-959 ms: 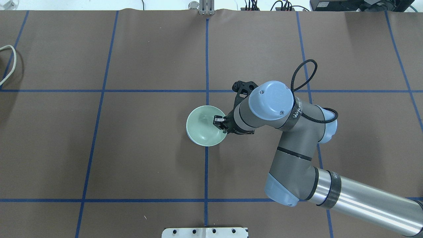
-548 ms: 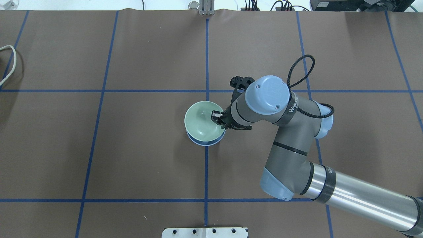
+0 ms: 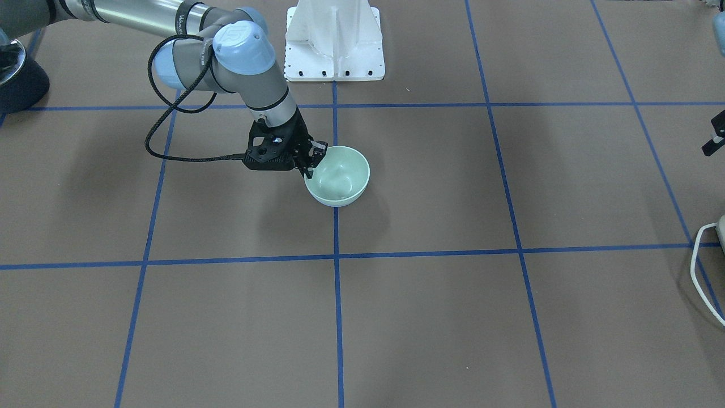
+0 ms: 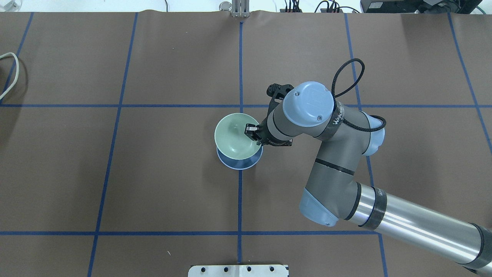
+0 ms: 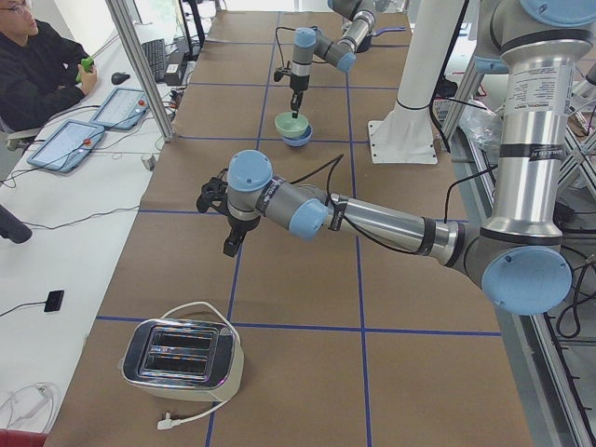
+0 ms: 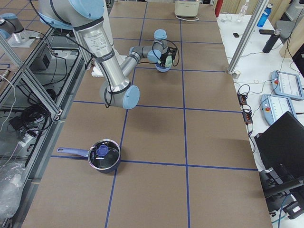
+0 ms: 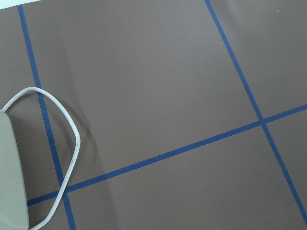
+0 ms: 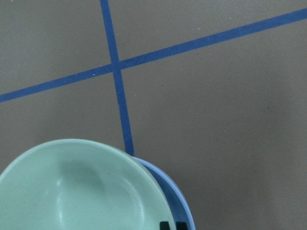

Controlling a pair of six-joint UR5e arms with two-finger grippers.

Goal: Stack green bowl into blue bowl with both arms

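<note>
The green bowl (image 4: 232,134) hangs from my right gripper (image 4: 252,135), which is shut on its right rim. It sits over the blue bowl (image 4: 241,163), whose near edge shows as a crescent below it; I cannot tell if they touch. The right wrist view shows the green bowl (image 8: 81,191) overlapping the blue bowl's rim (image 8: 180,201). In the front view the green bowl (image 3: 338,177) hides the blue bowl, with my right gripper (image 3: 313,158) on its rim. My left gripper (image 5: 229,244) hovers over bare table far to the left; I cannot tell if it is open.
A toaster (image 5: 182,358) with a white cable (image 7: 62,143) stands at the table's left end. A dark pot with a blue handle (image 6: 102,156) stands at the right end. The white pedestal base (image 3: 335,42) is at the robot's side.
My right arm and the green bowl shifted toward the far side and slightly left. More of the blue bowl shows under the green one now.
</note>
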